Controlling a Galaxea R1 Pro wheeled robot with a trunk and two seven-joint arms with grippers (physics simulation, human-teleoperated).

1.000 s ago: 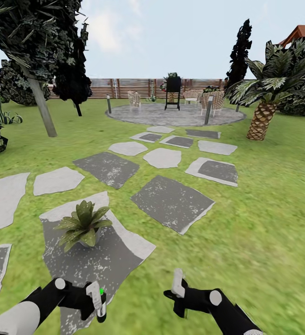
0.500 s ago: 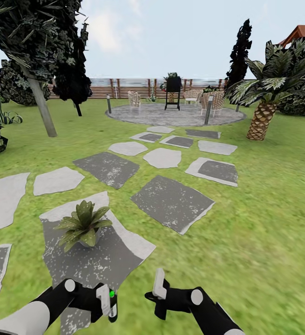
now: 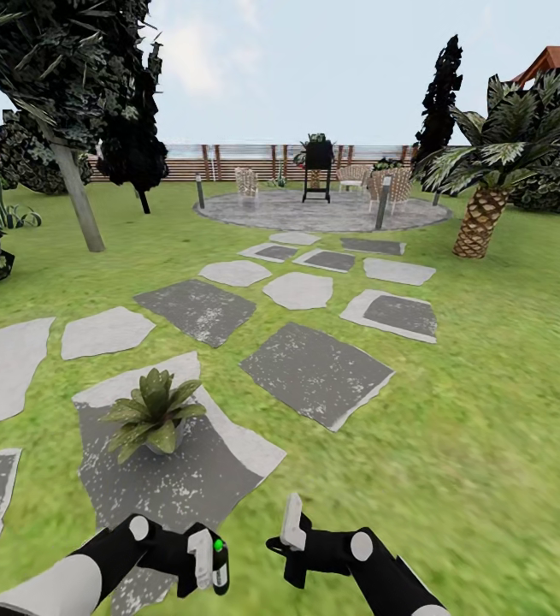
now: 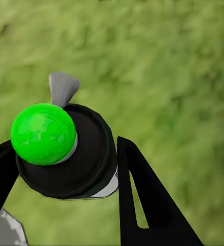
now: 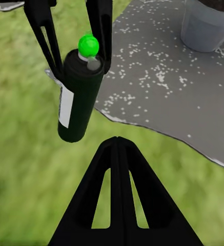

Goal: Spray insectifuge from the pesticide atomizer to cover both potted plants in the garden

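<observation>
two black fingers of the left gripper clamp the slim dark green cylindrical pesticide atomizer with its white label and bright green round cap, holding it upright above the grass, just off the edge of a speckled grey stepping stone. one black right gripper hangs just beside it, its fingers pressed together on nothing. one small potted plant, a rosette of pointed green leaves in a grey pot, stands on that stone ahead of the left arm. more stones lead over the green lawn to a round grey paved patio
</observation>
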